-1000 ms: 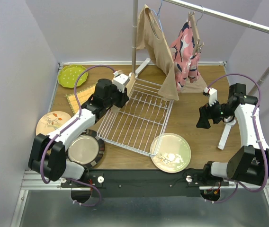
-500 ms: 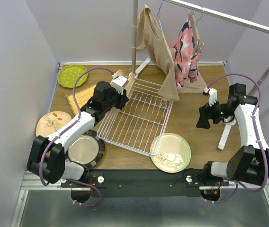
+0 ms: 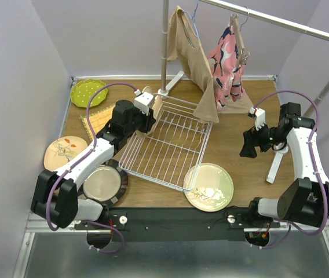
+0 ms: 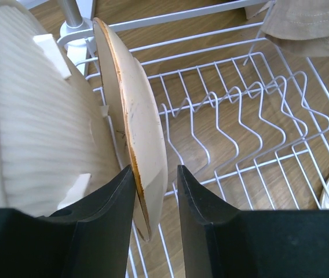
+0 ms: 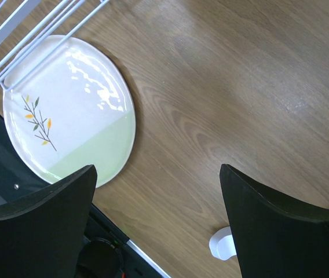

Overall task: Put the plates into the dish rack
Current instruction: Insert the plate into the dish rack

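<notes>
L gripper [image 4: 154, 188], letting go of cream plate [image 4: 138, 124] on edge, still over dish rack [image 3: 167, 145] far-left corner, plate upright over the prongs; R gripper [image 5: 157, 194] unmoved, fingers spread, empty.

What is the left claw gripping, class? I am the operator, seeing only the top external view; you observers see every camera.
Observer: The left claw is letting go of a brown-rimmed cream plate, on edge.
Operator: Is it in the dish rack?
Observer: It is upright over the wires, beside a ribbed cream plate.
Operator: And the right claw?
Observer: Open, above the bare wooden table.
</notes>
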Available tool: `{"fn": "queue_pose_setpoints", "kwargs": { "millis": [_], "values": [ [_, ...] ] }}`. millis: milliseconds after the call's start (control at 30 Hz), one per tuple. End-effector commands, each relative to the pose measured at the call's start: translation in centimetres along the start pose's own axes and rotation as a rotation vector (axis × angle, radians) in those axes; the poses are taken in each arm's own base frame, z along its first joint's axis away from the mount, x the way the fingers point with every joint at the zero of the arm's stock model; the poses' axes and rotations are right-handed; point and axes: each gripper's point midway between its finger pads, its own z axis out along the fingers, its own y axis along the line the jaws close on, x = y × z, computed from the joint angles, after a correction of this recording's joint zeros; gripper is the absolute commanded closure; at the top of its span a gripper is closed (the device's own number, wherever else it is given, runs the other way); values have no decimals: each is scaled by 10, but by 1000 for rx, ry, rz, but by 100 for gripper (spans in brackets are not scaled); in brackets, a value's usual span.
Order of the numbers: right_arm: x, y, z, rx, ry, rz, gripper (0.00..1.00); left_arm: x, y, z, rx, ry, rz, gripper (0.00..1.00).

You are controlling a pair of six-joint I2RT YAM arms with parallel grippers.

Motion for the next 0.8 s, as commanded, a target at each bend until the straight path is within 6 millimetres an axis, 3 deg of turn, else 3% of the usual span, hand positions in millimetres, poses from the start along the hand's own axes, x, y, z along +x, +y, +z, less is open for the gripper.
{"fn": "queue_pose_setpoints", "kwargs": {
  "millis": [0, 233, 467, 767],
  "values": [
    [-3, 4, 3, -22, -26, -1, 5, -24, -2, -10, -2, -84, 32, 57],
    [-2, 5, 4, -25, -22, 2, 5, -38, -6, -18, 11, -124, 40, 55],
    [-2, 6, 4, -26, -25, -1, 5, -78, -12, -39, 20, -215, 60, 49],
    [-4, 6, 3, -26, -32, -9, 5, -109, -16, -60, 14, -276, 62, 47]
  ]
}}
